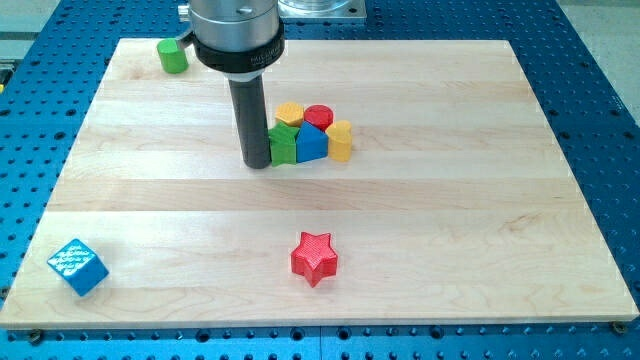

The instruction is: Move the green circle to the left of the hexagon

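The green circle (172,55), a short cylinder, stands near the board's top left corner, apart from the other blocks. A yellow block that looks like a hexagon (289,112) sits at the top left of a tight cluster near the board's middle top, with a red circle (318,116), a green block (284,144), a blue block (311,143) and a second yellow block (339,141). My tip (258,164) rests on the board against the left side of the green block in the cluster, well to the lower right of the green circle.
A red star (314,258) lies near the bottom middle of the wooden board (480,200). A blue cube (77,266) sits at the bottom left corner. A blue perforated table surrounds the board.
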Available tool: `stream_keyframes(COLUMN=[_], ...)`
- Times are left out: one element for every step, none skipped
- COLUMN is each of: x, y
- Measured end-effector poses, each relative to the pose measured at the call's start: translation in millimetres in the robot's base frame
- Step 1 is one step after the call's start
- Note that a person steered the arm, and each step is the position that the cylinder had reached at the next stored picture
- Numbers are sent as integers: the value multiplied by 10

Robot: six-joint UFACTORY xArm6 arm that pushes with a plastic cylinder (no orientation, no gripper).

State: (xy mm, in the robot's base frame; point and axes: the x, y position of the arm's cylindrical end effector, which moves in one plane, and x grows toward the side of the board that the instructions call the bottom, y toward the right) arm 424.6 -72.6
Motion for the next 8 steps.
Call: stream_keyframes(x=[-51,-60,-407,-642,-492,-956,-1495,-1689], y=[-201,-1041,-1372,-1630,-2315,-2307,-2045,-1461])
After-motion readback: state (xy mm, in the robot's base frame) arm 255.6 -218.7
